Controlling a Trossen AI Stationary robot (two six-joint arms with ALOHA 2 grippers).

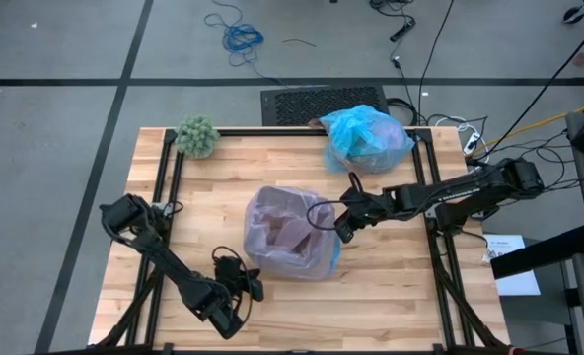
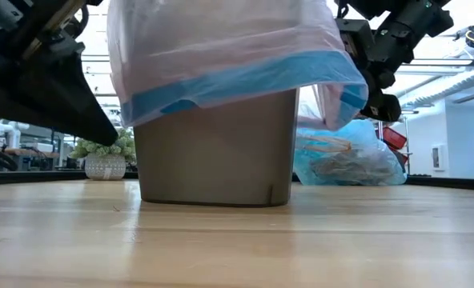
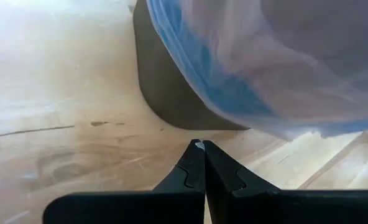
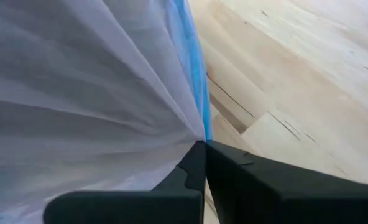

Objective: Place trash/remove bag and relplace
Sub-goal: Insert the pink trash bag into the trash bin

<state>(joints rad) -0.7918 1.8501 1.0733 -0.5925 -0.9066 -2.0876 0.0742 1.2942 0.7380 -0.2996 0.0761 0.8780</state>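
Closest to the table-level camera stands the brown square plastic bin, lined with a translucent pink bag with a blue rim whose hem is folded down over its walls. At the bin's right edge the right gripper has its fingers pressed together on a pinch of that pink film; its wrist view shows the plastic fanning out from the closed tips. The left gripper rests just beside the bin's near-left corner, fingers shut and empty. Farther back on the wooden table lies the thin crinkly light-blue plastic bag, bulging with brown scraps and well apart from the bin. A green potted plant sits at the far left corner. If the right arm tugs hard, the thin liner could tear or slip off the opposite rim, and with nothing bracing it the light bin could tip or slide.
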